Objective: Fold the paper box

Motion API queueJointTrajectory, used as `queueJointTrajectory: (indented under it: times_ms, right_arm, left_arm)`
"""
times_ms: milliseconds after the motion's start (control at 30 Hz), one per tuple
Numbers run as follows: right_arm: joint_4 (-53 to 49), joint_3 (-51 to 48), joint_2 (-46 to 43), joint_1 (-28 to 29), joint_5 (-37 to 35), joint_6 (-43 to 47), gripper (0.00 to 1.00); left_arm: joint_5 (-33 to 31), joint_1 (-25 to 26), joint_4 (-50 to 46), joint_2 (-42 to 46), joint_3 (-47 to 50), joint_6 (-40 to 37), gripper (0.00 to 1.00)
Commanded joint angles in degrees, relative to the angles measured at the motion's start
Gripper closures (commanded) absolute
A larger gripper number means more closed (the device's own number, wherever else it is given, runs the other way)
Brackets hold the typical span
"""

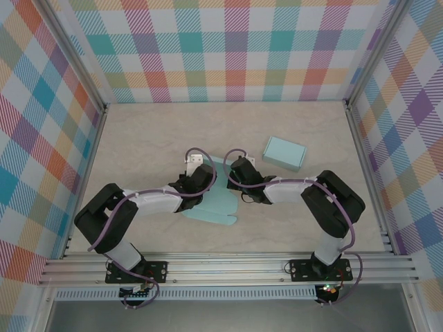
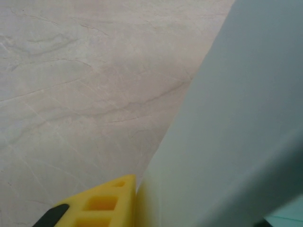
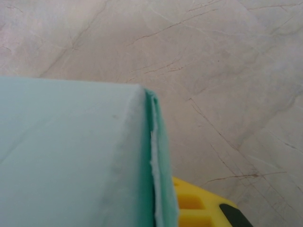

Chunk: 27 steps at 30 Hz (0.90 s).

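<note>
Both arms reach in from their bases at the near edge, each raised at the shoulder and bent so that the forearm runs low and inward, and the two wrists meet near the middle of the counter. The left claw comes from the left and the right claw from the right, close together but not touching. The paper box, a pale teal sheet not yet formed, lies partly flat between them, its near end spread on the counter below the wrists and its far part lifted where the claws meet it. In the left wrist view one yellow finger presses against the sheet's edge at the bottom of the frame, and the paper rises steeply and hides the other finger, so this claw is clenched on the paper box. In the right wrist view a doubled edge of the paper stands against a yellow finger, likewise at the bottom, so this claw also grips the paper box. A second, finished box of the same colour sits apart at the back right. Plaid walls surround the counter.
</note>
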<state>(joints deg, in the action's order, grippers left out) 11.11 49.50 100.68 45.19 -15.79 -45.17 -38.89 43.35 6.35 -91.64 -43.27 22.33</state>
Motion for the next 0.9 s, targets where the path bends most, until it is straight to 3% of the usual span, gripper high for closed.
queueJointTrajectory:
  times_ms: [0,133,200,333,533,867]
  right_arm:
    - [-3.9,0.8,1.4,1.0,1.4,-1.1,1.0]
    - [-5.0,1.2,1.6,2.0,0.4,-1.0,1.0]
    - [-5.7,1.5,1.8,2.3,-0.2,-1.1,1.0]
    - [-7.7,2.5,2.1,2.4,-1.1,-1.5,1.0]
    - [-13.0,4.8,1.8,2.4,-3.1,-0.2,1.0]
    - [-27.6,10.1,-1.4,2.4,-0.2,1.5,1.0]
  left_arm:
    - [-2.9,-0.2,-3.0,0.7,-0.7,3.9,0.82]
    - [-6.1,-0.2,-5.5,0.1,-2.2,7.6,0.91]
    - [-6.0,-0.2,-5.6,0.3,-2.5,8.9,0.91]
    - [-0.5,-0.2,-3.1,2.3,-1.6,8.5,0.74]
    - [11.1,-0.1,-2.0,12.3,1.5,9.2,0.42]
    - [16.7,-2.7,-14.8,24.0,1.0,10.0,0.31]
